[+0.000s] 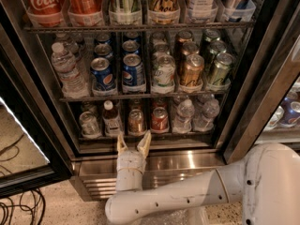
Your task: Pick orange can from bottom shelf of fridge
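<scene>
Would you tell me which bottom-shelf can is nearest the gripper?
The orange can, directly behind the gripper at the edge of the bottom shelf, between the small bottle and red can.

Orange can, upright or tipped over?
Upright: the orange can stands on the bottom shelf, silver top up. The open gripper is just in front.

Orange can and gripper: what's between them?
Only the bottom shelf front edge, in the camera view; the open gripper sits just below the orange can.
</scene>
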Action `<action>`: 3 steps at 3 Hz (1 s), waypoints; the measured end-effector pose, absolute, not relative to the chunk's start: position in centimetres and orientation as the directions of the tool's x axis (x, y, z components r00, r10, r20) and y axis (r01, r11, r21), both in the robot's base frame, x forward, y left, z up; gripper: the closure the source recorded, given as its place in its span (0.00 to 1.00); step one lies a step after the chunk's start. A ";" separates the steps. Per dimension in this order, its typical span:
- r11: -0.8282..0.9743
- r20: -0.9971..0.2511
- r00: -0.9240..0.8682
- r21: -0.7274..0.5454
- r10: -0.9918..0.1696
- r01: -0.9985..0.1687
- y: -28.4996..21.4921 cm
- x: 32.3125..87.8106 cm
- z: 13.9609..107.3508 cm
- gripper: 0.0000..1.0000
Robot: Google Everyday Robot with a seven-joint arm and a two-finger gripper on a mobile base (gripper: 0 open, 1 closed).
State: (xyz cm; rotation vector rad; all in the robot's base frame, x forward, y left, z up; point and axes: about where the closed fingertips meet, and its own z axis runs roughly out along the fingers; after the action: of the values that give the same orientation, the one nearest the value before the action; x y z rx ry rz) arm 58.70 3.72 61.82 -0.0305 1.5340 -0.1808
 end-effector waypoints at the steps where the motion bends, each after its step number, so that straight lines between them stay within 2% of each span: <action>1: 0.983 -0.989 0.032 -0.136 -0.141 0.126 2.4 59.7 61.9 0.31; 3: 0.985 -0.993 0.025 -0.112 -0.116 0.132 0.9 61.3 61.9 0.33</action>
State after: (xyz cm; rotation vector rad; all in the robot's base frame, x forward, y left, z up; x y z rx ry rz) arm 61.28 0.89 61.94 0.0128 1.5341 -0.1919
